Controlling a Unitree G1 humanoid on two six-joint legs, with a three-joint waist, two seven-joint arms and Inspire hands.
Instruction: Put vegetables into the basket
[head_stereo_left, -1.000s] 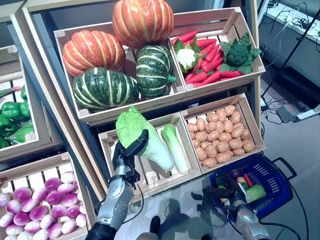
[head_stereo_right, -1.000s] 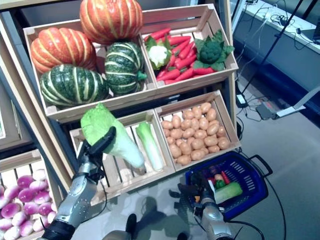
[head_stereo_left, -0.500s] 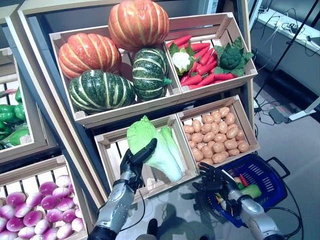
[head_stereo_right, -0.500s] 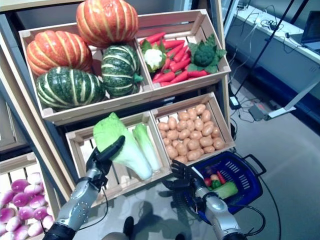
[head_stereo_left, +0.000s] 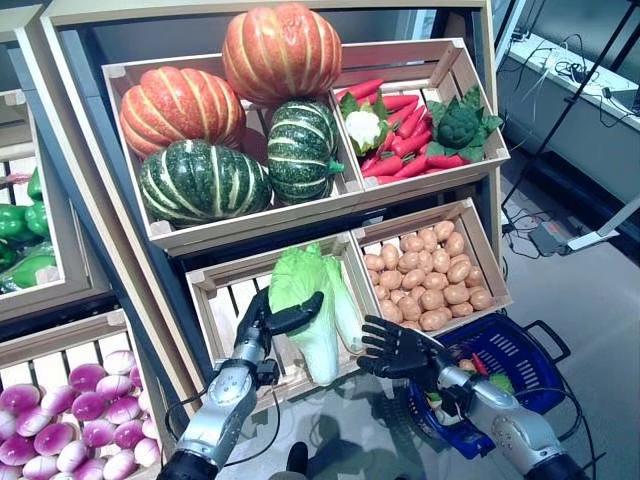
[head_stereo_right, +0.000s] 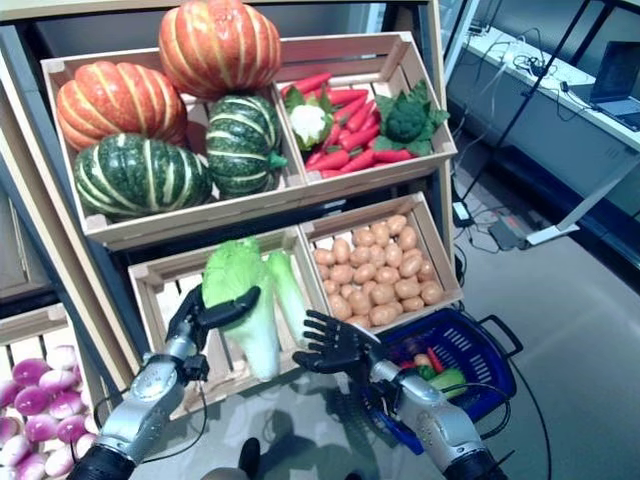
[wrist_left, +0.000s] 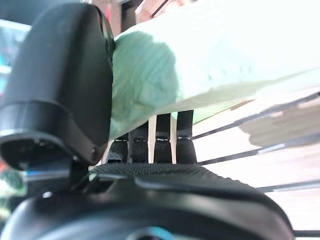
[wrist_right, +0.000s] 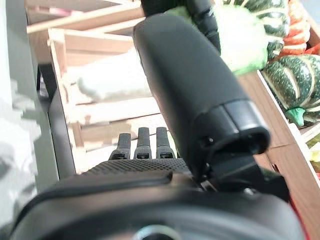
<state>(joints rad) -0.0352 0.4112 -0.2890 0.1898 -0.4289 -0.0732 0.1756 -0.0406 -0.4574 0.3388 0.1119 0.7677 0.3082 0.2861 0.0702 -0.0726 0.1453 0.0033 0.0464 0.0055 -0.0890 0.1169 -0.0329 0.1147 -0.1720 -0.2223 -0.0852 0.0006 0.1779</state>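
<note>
A pale green napa cabbage (head_stereo_left: 308, 305) hangs leaf-end up over the front of the lower middle crate (head_stereo_left: 215, 300). My left hand (head_stereo_left: 258, 325) is shut on it, thumb across its front, which the left wrist view shows as the thumb (wrist_left: 65, 85) pressed on the cabbage (wrist_left: 210, 65). My right hand (head_stereo_left: 398, 350) is open with fingers spread, just right of the cabbage's white lower end and apart from it. The blue basket (head_stereo_left: 525, 350) stands on the floor at the lower right with several vegetables inside. A second cabbage (head_stereo_left: 347, 300) lies in the crate.
A crate of potatoes (head_stereo_left: 430, 285) sits right of the cabbage crate, directly above the basket. Upper crates hold pumpkins (head_stereo_left: 205, 180), red chillies (head_stereo_left: 400, 150), a cauliflower and broccoli. Purple turnips (head_stereo_left: 70, 420) and green peppers (head_stereo_left: 25, 265) fill crates at the left.
My left hand has carried the cabbage down and to the right, to the crate's front edge. My right hand has risen from the basket towards the cabbage, fingers spread. The camera has shifted.
</note>
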